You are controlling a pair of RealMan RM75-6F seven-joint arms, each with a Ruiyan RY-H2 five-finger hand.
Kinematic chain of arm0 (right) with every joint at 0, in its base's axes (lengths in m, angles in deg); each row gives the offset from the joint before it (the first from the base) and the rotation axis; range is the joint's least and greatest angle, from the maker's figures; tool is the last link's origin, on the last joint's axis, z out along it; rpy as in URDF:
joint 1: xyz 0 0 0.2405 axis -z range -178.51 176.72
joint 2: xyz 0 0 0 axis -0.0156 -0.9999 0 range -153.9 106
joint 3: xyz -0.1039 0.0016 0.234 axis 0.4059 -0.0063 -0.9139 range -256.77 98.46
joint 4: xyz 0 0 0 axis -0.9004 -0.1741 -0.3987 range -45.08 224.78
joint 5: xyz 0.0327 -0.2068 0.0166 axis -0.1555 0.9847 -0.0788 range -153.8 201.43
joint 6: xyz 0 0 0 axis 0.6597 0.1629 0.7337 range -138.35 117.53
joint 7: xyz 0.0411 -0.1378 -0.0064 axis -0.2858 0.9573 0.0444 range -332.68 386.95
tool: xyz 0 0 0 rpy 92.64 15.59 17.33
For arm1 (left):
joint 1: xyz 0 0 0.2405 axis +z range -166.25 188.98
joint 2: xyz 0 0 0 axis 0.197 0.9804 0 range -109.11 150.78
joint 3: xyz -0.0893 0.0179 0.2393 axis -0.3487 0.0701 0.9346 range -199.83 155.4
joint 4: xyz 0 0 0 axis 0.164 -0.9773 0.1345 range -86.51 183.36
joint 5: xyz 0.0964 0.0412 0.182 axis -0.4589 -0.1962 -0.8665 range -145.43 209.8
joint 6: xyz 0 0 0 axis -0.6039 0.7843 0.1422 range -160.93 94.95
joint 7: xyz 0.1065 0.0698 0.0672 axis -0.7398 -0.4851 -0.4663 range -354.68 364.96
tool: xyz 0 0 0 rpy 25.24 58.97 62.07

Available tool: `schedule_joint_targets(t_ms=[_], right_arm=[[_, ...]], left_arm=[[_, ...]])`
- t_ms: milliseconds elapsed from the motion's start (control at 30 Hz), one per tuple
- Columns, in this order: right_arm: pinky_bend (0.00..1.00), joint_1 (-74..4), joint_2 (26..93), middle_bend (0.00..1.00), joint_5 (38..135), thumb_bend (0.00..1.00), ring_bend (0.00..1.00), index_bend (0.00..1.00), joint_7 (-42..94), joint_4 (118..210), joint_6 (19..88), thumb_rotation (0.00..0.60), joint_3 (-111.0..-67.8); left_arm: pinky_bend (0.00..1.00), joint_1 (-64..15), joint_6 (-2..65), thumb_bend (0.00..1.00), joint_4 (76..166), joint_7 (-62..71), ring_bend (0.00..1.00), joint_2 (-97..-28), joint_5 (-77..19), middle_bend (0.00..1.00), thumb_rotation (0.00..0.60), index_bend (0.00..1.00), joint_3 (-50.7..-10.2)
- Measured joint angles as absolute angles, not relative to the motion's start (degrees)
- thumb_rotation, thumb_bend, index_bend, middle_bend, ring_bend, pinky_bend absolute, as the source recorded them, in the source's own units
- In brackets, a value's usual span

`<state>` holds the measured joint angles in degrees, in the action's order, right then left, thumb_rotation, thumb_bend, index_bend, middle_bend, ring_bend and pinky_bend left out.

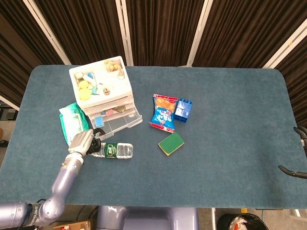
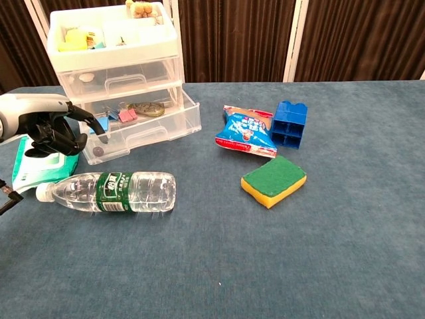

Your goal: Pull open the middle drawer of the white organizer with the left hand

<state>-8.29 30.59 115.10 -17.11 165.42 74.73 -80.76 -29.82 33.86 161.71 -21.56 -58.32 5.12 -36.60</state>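
Just beyond the left hand [image 2: 50,129], whose curled fingers hook its front, the drawer [image 2: 143,126] of the white organizer [image 2: 113,56] stands well out; little pulling seems left.

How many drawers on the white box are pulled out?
1. The lower drawer on the white organizer sticks out toward the left hand; the drawer above it looks closed. More may be hidden.

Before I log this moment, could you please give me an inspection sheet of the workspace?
Surface: blue felt table.
Job's things: white organizer; one lower drawer slid out, small items inside.
Clutter: water bottle lying flat, wipes pack, snack bag, blue block, sponge.
Hands: left hand at the drawer's front corner, fingers curled; right hand partly in view at the right edge.
Cables: nothing seen.
Surroundings: dark curtains.
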Motion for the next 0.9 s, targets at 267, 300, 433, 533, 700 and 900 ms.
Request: schedule_joint_targets(t_ms=[267,300,433,533,700,900], right_arm=[[0.0,-8.23,30.6,0.0,115.1,0.13,0.0,0.0,-17.21,165.33,74.77,0.6,-80.72],[0.0,-8.24,30.6,0.0,115.12,0.13,0.0,0.0,-17.24,165.31,74.77,0.6,-80.72],[0.0,-8.24,30.54,0.0,115.15,0.13,0.0,0.0,-17.26,165.35,74.8,0.6,-80.72],[0.0,-8.24,30.56,0.0,115.13,0.13,0.0,0.0,-17.23,165.3,74.73,0.6,-80.7],[0.0,-8.2,30.72,0.0,115.04,0.13,0.0,0.0,-17.21,164.95,74.79,0.6,-80.73],[0.0,-8.24,30.78,0.0,114.7,0.13,0.0,0.0,-16.86,164.64,74.69,0.6,-80.95]], left_arm=[[0.89,-29.51,33.52,0.7,163.41,-20.33,0.95,-57.86,3.41,0.99,0.6,0.28,-35.35],[0.89,-29.45,33.66,0.68,163.54,-20.22,0.95,-57.81,2.98,0.99,0.6,0.25,-35.19],[0.88,-29.26,35.18,0.47,163.37,-20.67,0.89,-57.74,0.66,0.92,0.6,0.13,-34.47],[0.81,-28.74,36.92,0.24,162.99,-21.0,0.77,-57.78,-2.59,0.78,0.6,0.09,-33.52],[0.63,-26.91,39.58,0.01,163.63,-21.71,0.45,-56.36,-7.73,0.45,0.6,0.07,-30.9],[0.31,-23.5,42.04,0.0,166.24,-21.58,0.13,-52.3,-15.66,0.15,0.6,0.08,-26.69]])
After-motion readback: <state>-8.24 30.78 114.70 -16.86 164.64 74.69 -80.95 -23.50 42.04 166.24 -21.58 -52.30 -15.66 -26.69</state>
